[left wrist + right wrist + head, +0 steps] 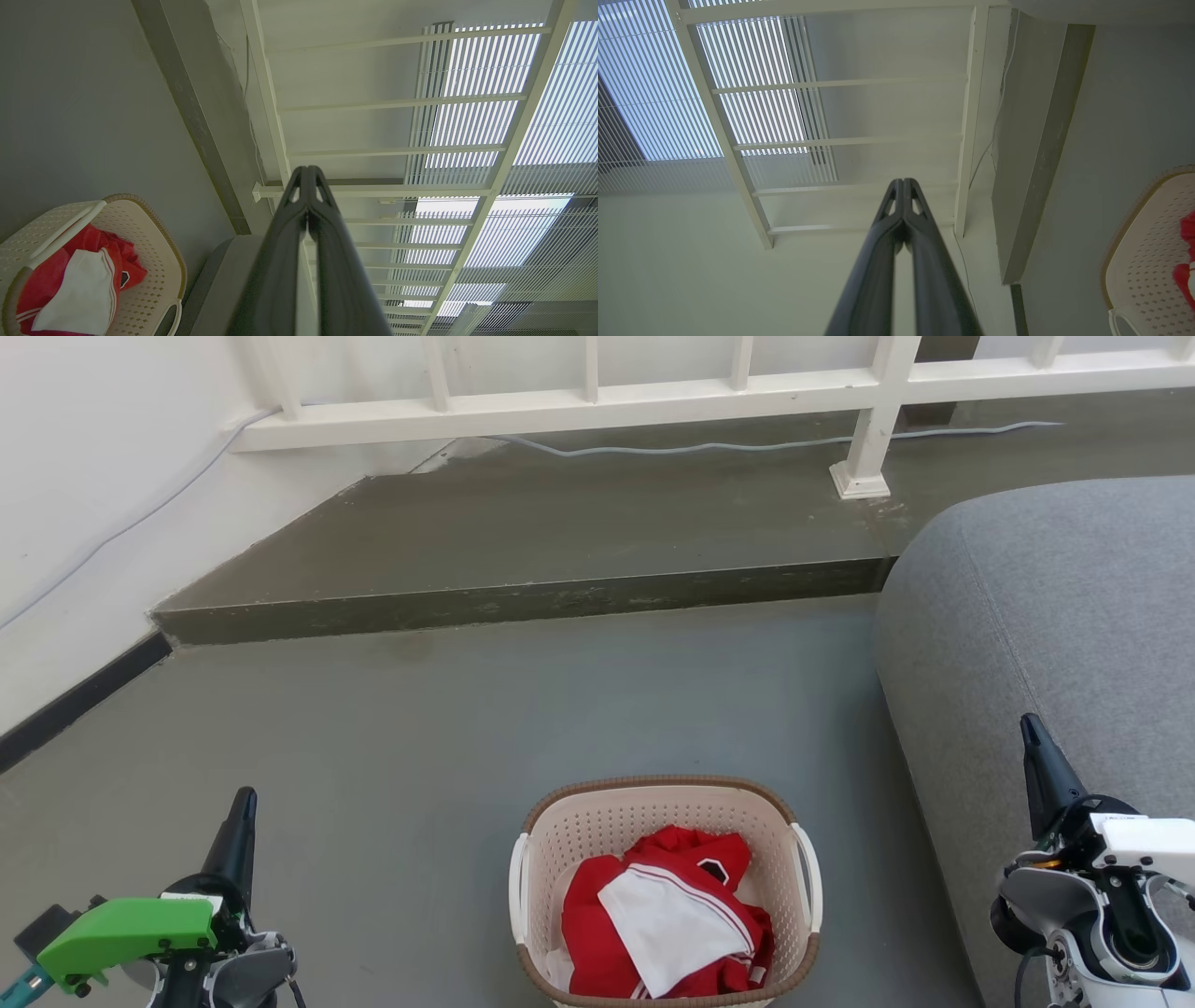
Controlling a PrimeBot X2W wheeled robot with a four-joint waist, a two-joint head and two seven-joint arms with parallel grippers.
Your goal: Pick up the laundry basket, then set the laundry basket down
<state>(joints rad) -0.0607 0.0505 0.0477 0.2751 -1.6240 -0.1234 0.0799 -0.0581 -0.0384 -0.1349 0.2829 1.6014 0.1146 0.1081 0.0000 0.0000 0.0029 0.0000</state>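
The laundry basket [597, 826] stands on the grey floor at the bottom centre of the head view, cream with small perforations, a brown braided rim and white side handles. Red and white clothes [667, 924] lie inside it. My left gripper [245, 800] is shut, well to the basket's left and holding nothing. My right gripper [1029, 723] is shut too, off to the basket's right in front of the sofa. The basket [154, 261] sits at the lower left of the left wrist view, with the left gripper [307, 171] shut. The right gripper [902, 183] is shut, the basket [1143, 261] at the right edge.
A grey sofa [1055, 635] fills the right side, close to the basket. A raised concrete step [523, 602] runs across behind the basket, with a white railing [653, 397] and a cable [709, 446] on it. A white wall [84, 504] is at the left.
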